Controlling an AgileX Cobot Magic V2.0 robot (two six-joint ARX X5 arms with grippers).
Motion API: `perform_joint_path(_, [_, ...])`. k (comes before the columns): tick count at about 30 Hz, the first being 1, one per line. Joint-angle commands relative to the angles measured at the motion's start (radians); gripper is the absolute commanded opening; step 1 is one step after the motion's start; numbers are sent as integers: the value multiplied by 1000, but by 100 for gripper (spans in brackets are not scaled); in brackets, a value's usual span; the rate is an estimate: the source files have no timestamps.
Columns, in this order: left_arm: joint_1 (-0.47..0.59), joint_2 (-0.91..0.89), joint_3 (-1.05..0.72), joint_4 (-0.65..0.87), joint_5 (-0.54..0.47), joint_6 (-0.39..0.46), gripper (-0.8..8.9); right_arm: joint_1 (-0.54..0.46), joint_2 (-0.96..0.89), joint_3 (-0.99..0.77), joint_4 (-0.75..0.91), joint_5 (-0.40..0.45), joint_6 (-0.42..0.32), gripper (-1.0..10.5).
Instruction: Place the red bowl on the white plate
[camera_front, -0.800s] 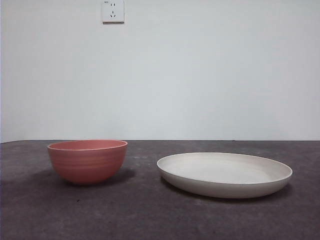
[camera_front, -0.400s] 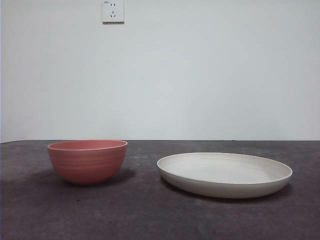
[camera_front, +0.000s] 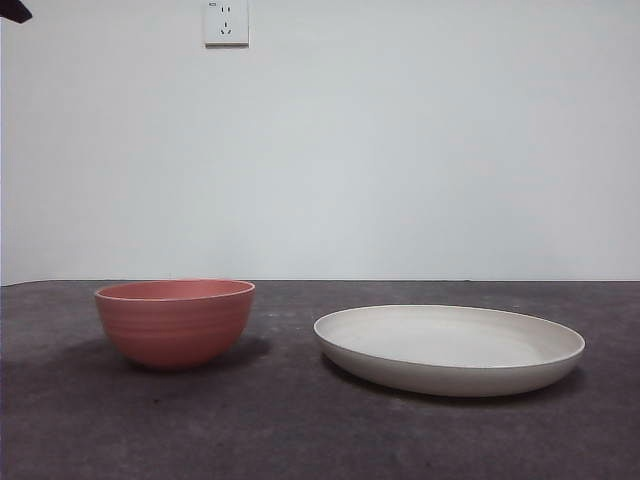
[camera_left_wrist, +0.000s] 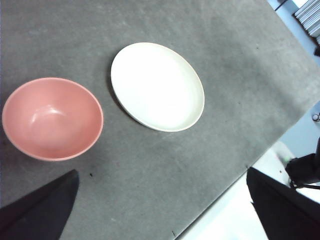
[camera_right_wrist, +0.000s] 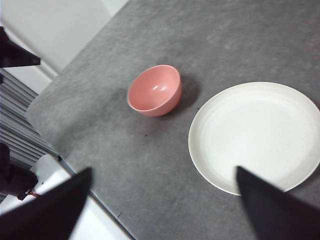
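Observation:
The red bowl (camera_front: 175, 322) stands upright and empty on the dark table, left of the white plate (camera_front: 450, 348), a short gap between them. Both also show from high above in the left wrist view, bowl (camera_left_wrist: 52, 118) and plate (camera_left_wrist: 157, 86), and in the right wrist view, bowl (camera_right_wrist: 154, 90) and plate (camera_right_wrist: 257, 136). My left gripper (camera_left_wrist: 161, 172) is open and empty, high above the table near the bowl's side. My right gripper (camera_right_wrist: 164, 170) is open and empty, high above the plate's side. A black arm tip (camera_front: 14, 10) shows at the front view's top left corner.
The grey table (camera_front: 300, 430) has its edge (camera_left_wrist: 220, 200) in the left wrist view. A white wall with a socket (camera_front: 226, 22) stands behind. A dark part of the other arm (camera_right_wrist: 17, 52) shows in the right wrist view.
A black arm tip has come into the front view's top left corner. The bowl and plate have not moved.

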Motion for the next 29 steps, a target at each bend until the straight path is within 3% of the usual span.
perform_joint_path(1, [-5, 14, 25, 11, 3, 16, 668, 4, 4, 16, 7, 2, -5, 562])
perform_joint_path(15, [-2, 241, 25, 38, -317, 19, 653, 4, 3, 16, 7, 0, 2, 561])
perform_joint_path(29, [86, 659, 48, 208, -319, 19, 653, 4, 3, 16, 7, 0, 26, 561])
